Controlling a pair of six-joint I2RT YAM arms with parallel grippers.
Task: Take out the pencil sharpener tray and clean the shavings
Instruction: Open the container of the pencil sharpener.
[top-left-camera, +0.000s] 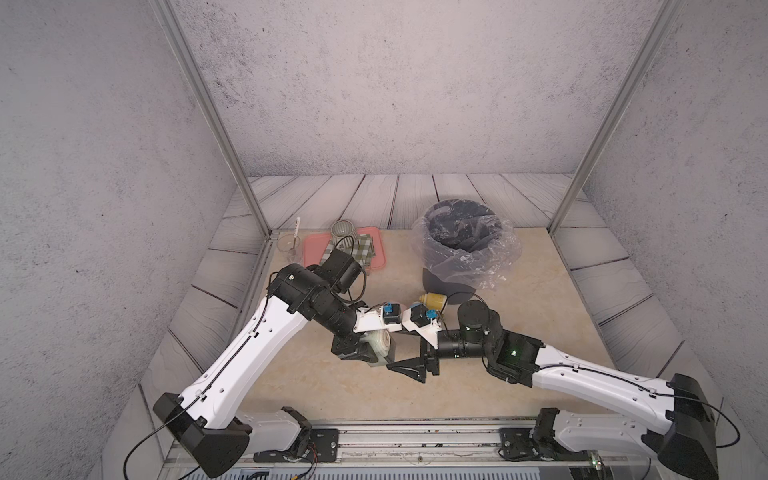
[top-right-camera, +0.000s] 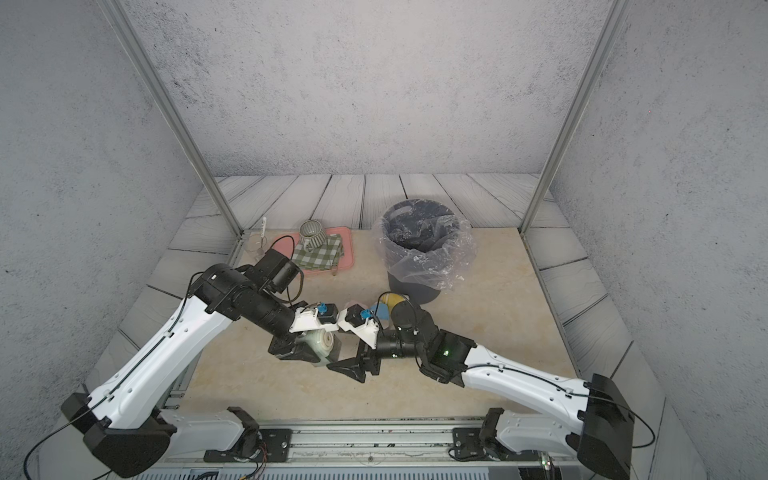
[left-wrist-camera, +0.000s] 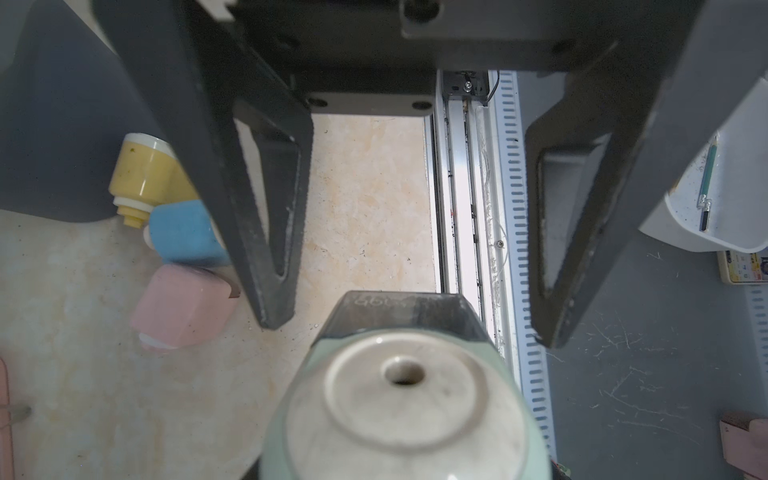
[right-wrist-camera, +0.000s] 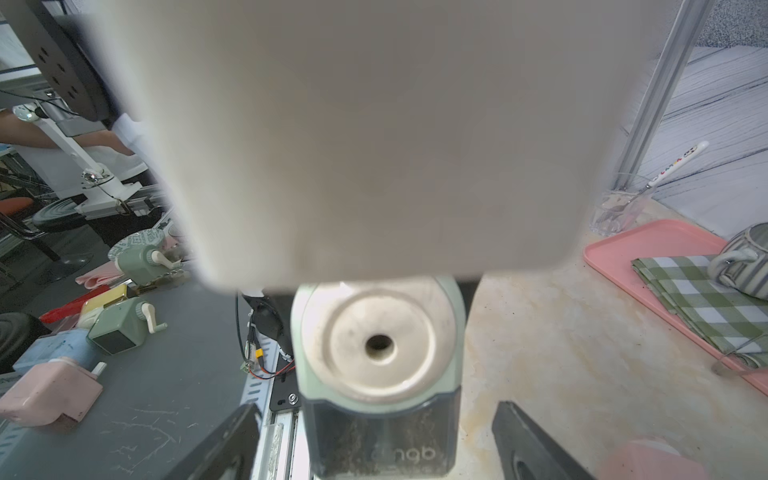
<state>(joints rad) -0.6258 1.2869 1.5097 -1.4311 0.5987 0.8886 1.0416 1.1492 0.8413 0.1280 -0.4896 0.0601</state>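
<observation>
Grey rough walls (top-left-camera: 374, 83) close around a beige stone-pattern counter (top-left-camera: 316, 386). Towards the front of it, near the middle, the 2 arms meet at a mint-green pencil sharpener with a cream round face (top-left-camera: 380, 343).

The left tool (top-left-camera: 372, 353) holds this sharpener by its body. In both top views the body sits between the black fingers, which are closed against it. In the left wrist view these fingers are hidden under the sharpener.

The dark translucent shavings tray (right-wrist-camera: 378, 440) is seated in the end of the sharpener that is turned to the right arm. It is not yet pulled out, and brown shavings show through its wall.

The right tool (right-wrist-camera: 376, 409) is wide open and holds nothing. Its 2 black fingers (left-wrist-camera: 266, 232) stand on both sides of the tray with a clear gap on each side, so they do not touch it.

Behind the arms stands a dark grey round bin lined with a clear plastic bag (top-left-camera: 449, 286). Just before the bin lie a yellow plastic object (left-wrist-camera: 143, 174), a blue plastic block (left-wrist-camera: 183, 232) and a pink plastic block (left-wrist-camera: 178, 311), close together in a row.

At the far left corner is a pink flat serving board (top-left-camera: 311, 249), which carries a green checked cloth (top-left-camera: 368, 245) and a grey striped mug (top-left-camera: 343, 230). Beside it stands a clear glass with a spoon inside (top-left-camera: 286, 245).
</observation>
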